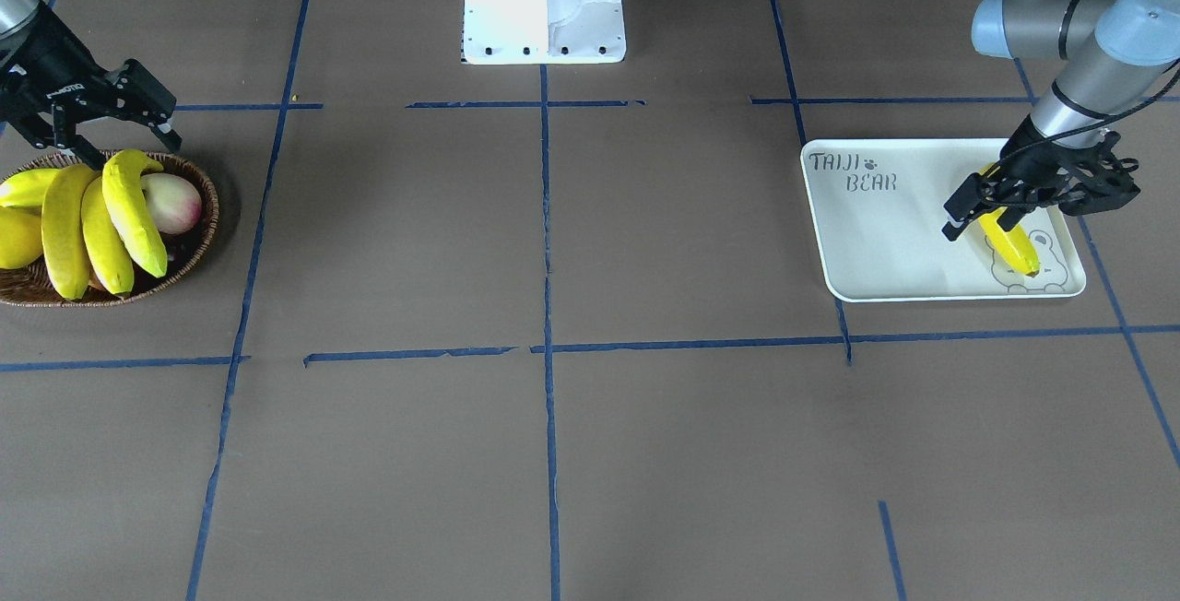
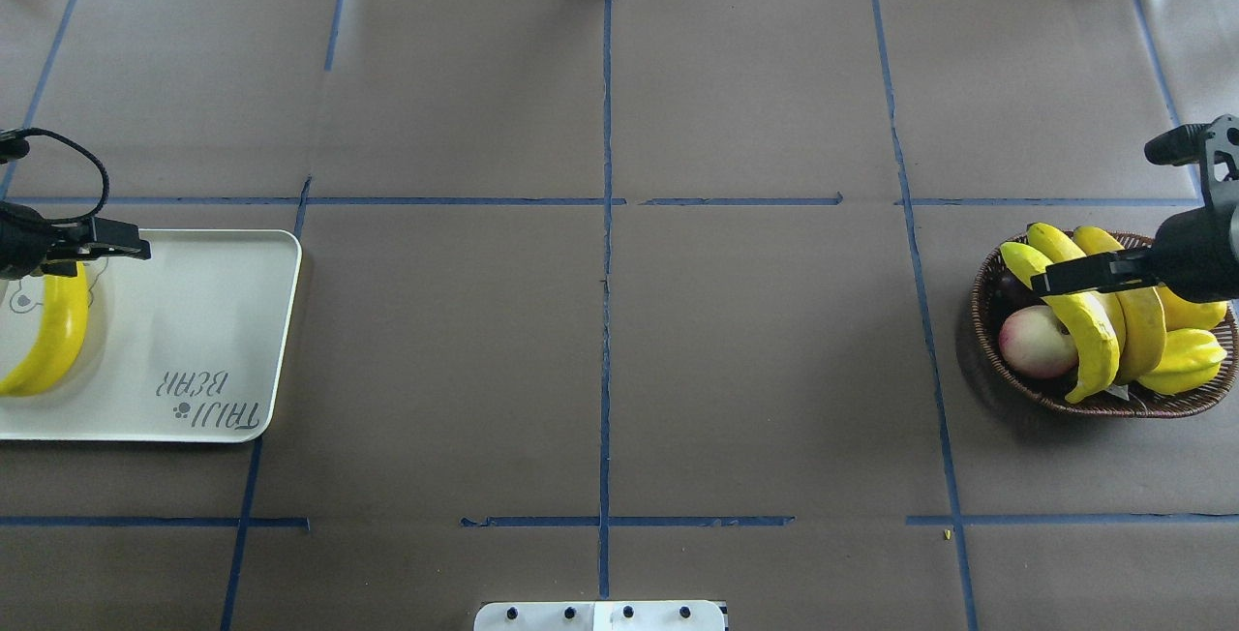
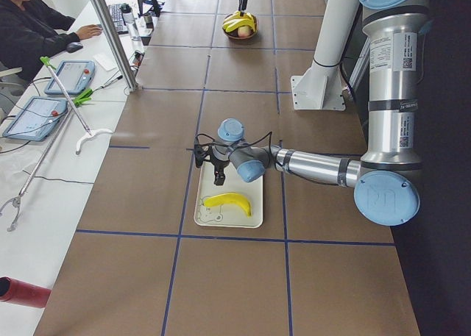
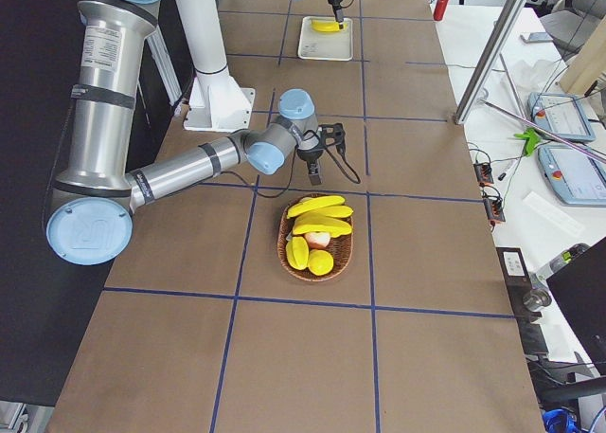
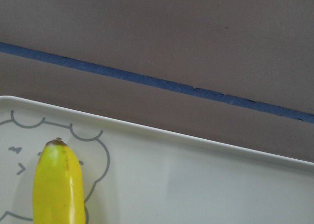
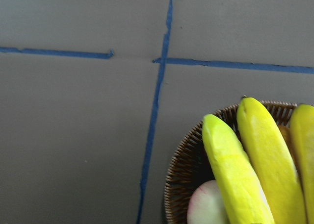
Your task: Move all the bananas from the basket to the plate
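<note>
One yellow banana (image 1: 1012, 249) lies flat on the white plate (image 1: 885, 241) printed "TAIJI BEAR", over the bear drawing. My left gripper (image 1: 982, 221) hovers open just above that banana's far end and holds nothing. The left wrist view shows only the banana's tip (image 5: 58, 185) on the plate. The brown wicker basket (image 1: 198, 237) holds three bananas (image 1: 103, 237) side by side, also seen from overhead (image 2: 1089, 336). Over the basket's rim on the robot's side, my right gripper (image 1: 129, 147) is open and empty, close above the bananas.
A pink-white peach-like fruit (image 1: 173, 203) and other yellow fruits (image 1: 17, 237) share the basket. The white robot base (image 1: 544, 2) stands at the table's middle edge. Blue tape lines cross the brown table. A person sits at a side desk (image 3: 29, 34).
</note>
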`<state>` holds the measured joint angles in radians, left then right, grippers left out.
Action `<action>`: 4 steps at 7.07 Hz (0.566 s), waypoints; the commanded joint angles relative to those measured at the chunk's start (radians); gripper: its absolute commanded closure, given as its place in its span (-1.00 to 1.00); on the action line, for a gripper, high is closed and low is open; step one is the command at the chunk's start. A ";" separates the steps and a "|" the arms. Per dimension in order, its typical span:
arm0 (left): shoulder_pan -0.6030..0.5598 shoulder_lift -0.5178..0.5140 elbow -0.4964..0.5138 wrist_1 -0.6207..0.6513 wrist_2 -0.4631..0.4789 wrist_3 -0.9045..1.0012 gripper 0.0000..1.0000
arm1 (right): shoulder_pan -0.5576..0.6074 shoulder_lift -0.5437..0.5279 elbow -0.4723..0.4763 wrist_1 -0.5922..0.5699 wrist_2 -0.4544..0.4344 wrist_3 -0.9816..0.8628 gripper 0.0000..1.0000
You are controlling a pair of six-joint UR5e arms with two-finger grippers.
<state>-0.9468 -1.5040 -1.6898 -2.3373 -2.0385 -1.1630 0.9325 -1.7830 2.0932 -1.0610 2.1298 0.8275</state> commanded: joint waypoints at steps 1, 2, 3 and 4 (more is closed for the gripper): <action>0.002 -0.019 0.002 0.000 0.000 -0.040 -1.00 | 0.002 -0.042 -0.059 0.047 0.012 -0.042 -1.00; 0.002 -0.019 0.005 0.000 0.000 -0.040 -1.00 | -0.003 -0.039 -0.086 0.047 0.012 -0.042 -1.00; 0.002 -0.024 0.007 0.000 0.001 -0.041 -1.00 | -0.012 -0.038 -0.096 0.043 0.013 -0.042 -0.99; 0.003 -0.030 0.009 0.000 0.001 -0.046 -1.00 | -0.035 -0.038 -0.099 0.038 0.012 -0.041 -0.97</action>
<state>-0.9444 -1.5277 -1.6833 -2.3378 -2.0376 -1.2042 0.9180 -1.8213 2.0040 -1.0188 2.1419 0.7863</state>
